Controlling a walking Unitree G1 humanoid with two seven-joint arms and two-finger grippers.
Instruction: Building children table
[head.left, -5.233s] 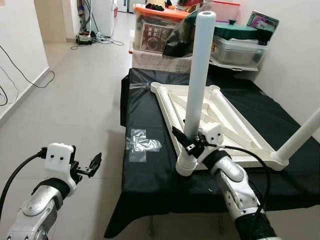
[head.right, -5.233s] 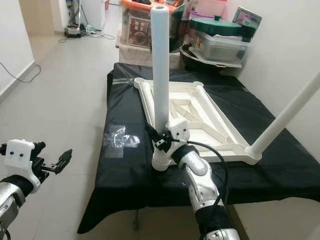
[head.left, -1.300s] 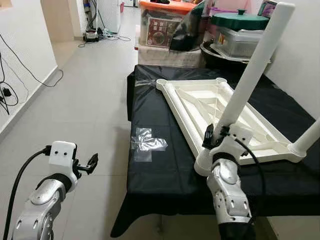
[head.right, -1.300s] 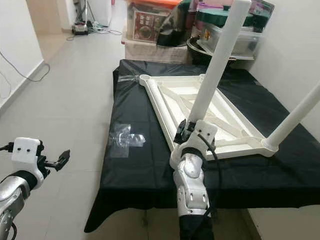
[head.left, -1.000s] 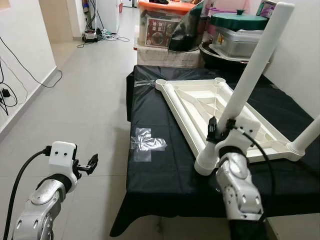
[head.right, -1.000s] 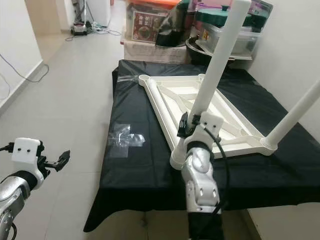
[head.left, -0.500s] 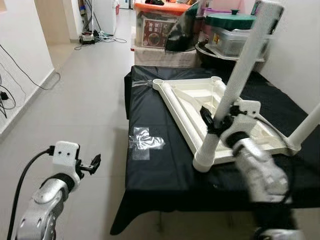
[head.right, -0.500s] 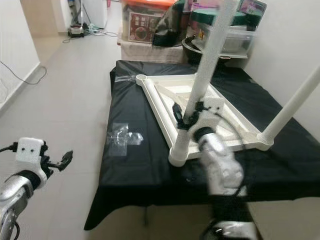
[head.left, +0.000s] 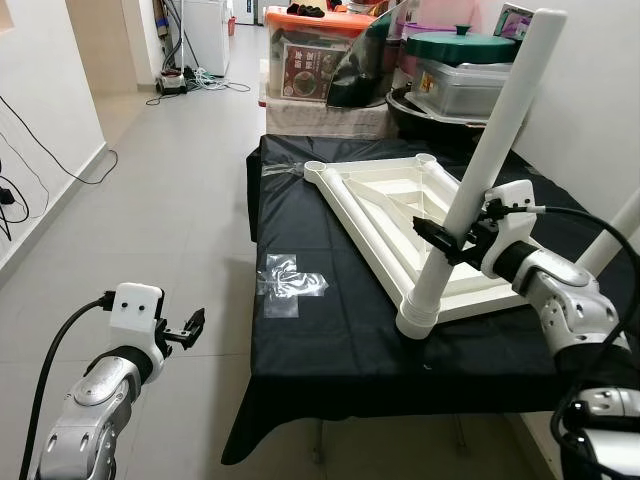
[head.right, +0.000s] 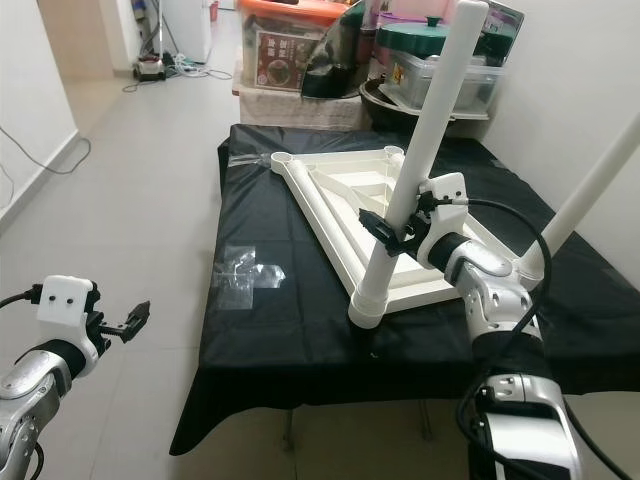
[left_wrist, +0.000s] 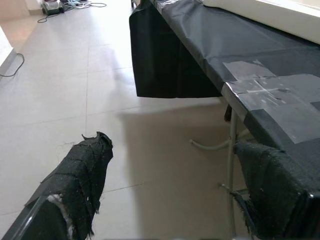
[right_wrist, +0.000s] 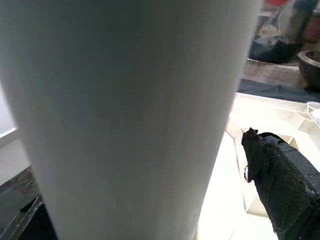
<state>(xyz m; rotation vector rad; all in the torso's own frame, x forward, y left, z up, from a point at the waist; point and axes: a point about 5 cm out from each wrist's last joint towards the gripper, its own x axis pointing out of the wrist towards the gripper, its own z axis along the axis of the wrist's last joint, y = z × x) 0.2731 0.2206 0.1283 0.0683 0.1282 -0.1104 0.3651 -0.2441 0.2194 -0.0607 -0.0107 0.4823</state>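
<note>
Children's table top (head.left: 400, 215), a white plastic frame lying upside down, rests on the black cloth (head.left: 330, 330) that covers a low stand. At its near corner a white tube leg (head.left: 480, 180) stands in the corner socket, leaning toward the far right. The right gripper (head.left: 447, 243) is clamped around this leg partway up, one black finger showing on each side of the tube; in the right wrist view the leg (right_wrist: 125, 115) is very close, with one finger pad (right_wrist: 280, 175) beside it. A second white leg (head.left: 612, 235) rises from the frame's right corner. Clear tape (head.left: 290, 280) is stuck to the cloth just left of the frame. Storage boxes (head.left: 310, 60) are stacked beyond its far end. The left gripper (head.left: 190, 325) hangs over the tiled floor (head.left: 150, 200), well left of the frame, with its fingers spread and nothing between them.
</note>
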